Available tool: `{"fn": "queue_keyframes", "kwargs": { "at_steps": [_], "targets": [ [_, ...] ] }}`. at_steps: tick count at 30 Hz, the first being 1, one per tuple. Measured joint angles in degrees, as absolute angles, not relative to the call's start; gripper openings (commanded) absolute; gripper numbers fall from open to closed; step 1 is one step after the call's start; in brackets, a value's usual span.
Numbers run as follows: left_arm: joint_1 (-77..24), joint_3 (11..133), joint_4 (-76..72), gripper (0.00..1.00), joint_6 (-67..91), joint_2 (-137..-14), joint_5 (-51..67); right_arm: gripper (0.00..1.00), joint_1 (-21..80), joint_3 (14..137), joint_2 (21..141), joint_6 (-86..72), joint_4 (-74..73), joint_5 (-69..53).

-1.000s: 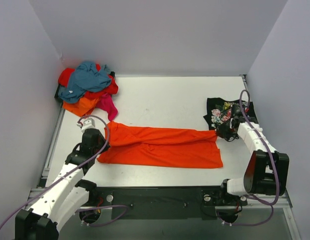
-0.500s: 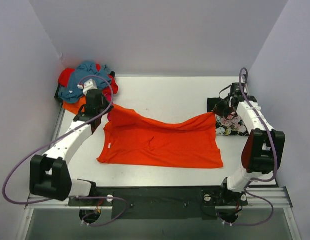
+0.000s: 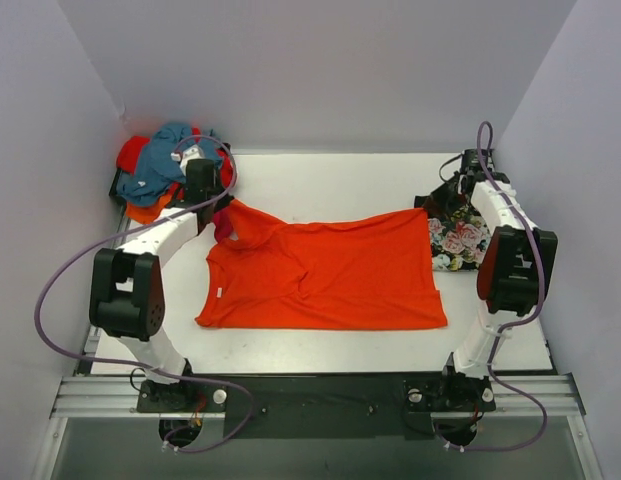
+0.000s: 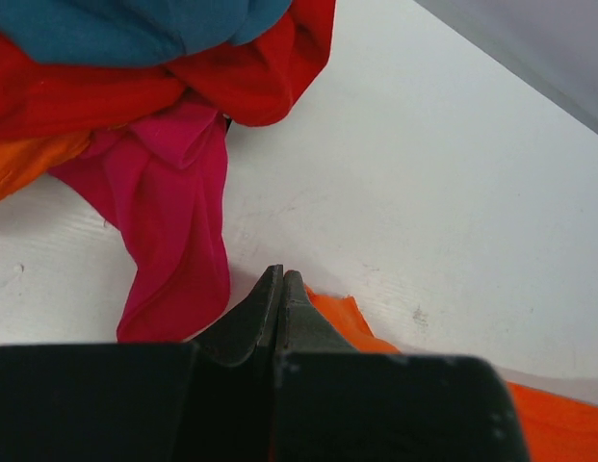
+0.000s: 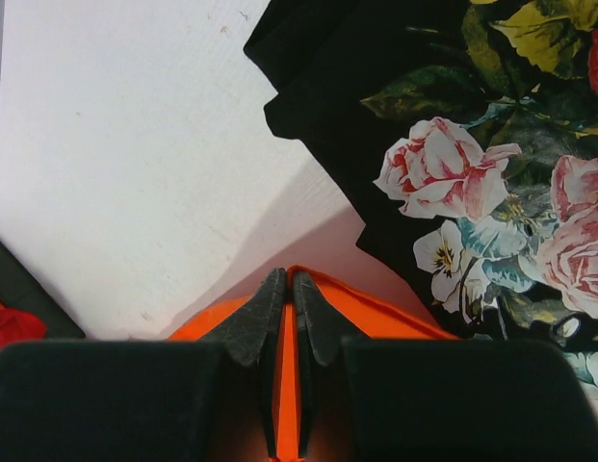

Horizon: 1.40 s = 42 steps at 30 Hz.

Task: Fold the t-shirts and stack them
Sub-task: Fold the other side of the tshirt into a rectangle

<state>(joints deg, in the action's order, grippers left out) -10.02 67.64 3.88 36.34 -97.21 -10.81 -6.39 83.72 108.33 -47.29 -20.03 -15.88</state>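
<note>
1. Right jaws: pressed together on the orange t-shirt (image 5: 327, 303). A strip of its cloth shows in the slit between them, at the shirt's far right corner.
2. Left jaws: also closed tight. Orange cloth comes out right at the tips, so I read them as pinching the far left corner, tho the wrist view shows no cloth in the slit itself.
3. Just outside: the right jaws sit close to the black floral t-shirt (image 5: 453, 192), which lies by the right edge. The left jaws sit just beside the magenta t-shirt (image 4: 178, 231), which trails out of the pile (image 3: 170, 165) in the far left corner.
4. What changed: 1 s ago the orange shirt was a narrow doubled band, w/ both arms drawn in near their bases. Now both arms are reached far out & the top layer has been pulled back. The shirt lies open, nearly flat, mid-tabletop (image 3: 330, 180).
5. Not fully flat yet: the far left corner is bunched & lifted at the left jaws, & creases run thru the left half.
6. For you: the spread-out step looks about done, and folding of this shirt hasn't begun. The next move likely needs both corners laid down & released, w/ the left one smoothed. Watch that the corners don't land on the floral or magenta cloth.
</note>
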Motion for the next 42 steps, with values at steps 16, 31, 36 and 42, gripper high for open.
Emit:
{"fn": "queue_keyframes", "kwargs": {
  "at_steps": [16,31,36,42],
  "targets": [
    [-10.07,81.71,0.34,0.00,30.06,-109.23,-3.16,0.00,-8.34,82.37,108.86,-47.33,-20.14,-17.08],
    [-12.78,75.96,-6.33,0.00,21.85,-106.10,5.37,0.00,-8.60,77.36,104.29,-47.24,-19.92,-18.02],
    [-16.67,67.48,-8.25,0.00,19.51,-96.25,2.20,0.00,-8.62,72.71,101.47,-46.48,-19.64,-18.11],
    [-17.87,54.17,-10.24,0.00,18.76,-82.15,-4.25,0.00,-9.23,67.99,98.32,-45.78,-19.51,-18.15]
  ]
}}
